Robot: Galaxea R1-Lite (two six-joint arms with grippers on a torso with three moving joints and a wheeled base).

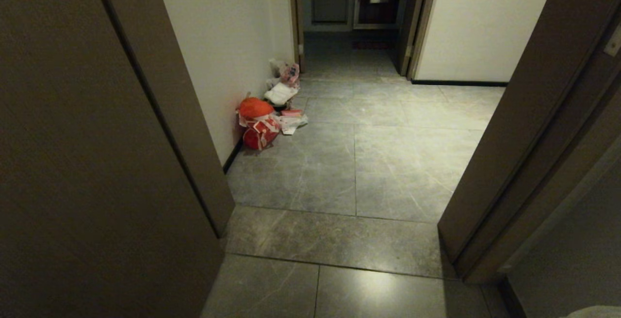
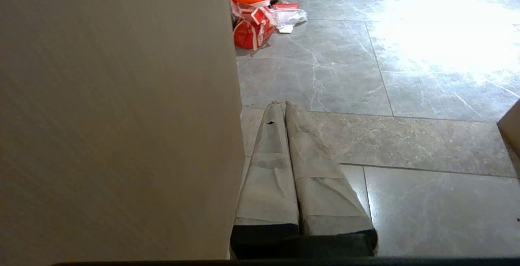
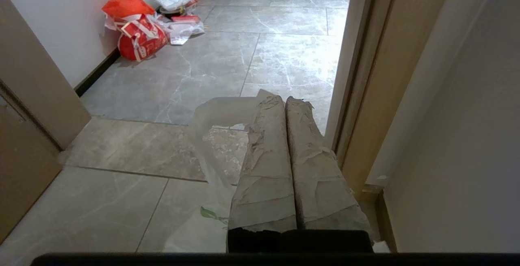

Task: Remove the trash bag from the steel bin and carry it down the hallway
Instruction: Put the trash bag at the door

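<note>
The right gripper (image 3: 286, 101) is pressed together on the trash bag (image 3: 215, 144), hanging beside it at the doorway facing the hallway (image 1: 388, 162), while the left gripper (image 2: 284, 105), also pressed together, carries nothing.

Head view: dim and brownish; dark door panels (image 1: 92, 162) frame the grey marbled floor tiles (image 1: 402, 162).
Glare, head view: a soft pale reflection on the nearest tile.
Left wrist view: brighter; a broad white glare washes out the marbled floor tiles (image 2: 443, 34).
Right wrist view: evenly lit, with a pale sheen across the far floor.
Shadows: soft, under the orange-red tied plastic bag (image 3: 140, 38).
Focus: all three views reasonably sharp.
Distortion: door edges lean outward in the head view.
</note>
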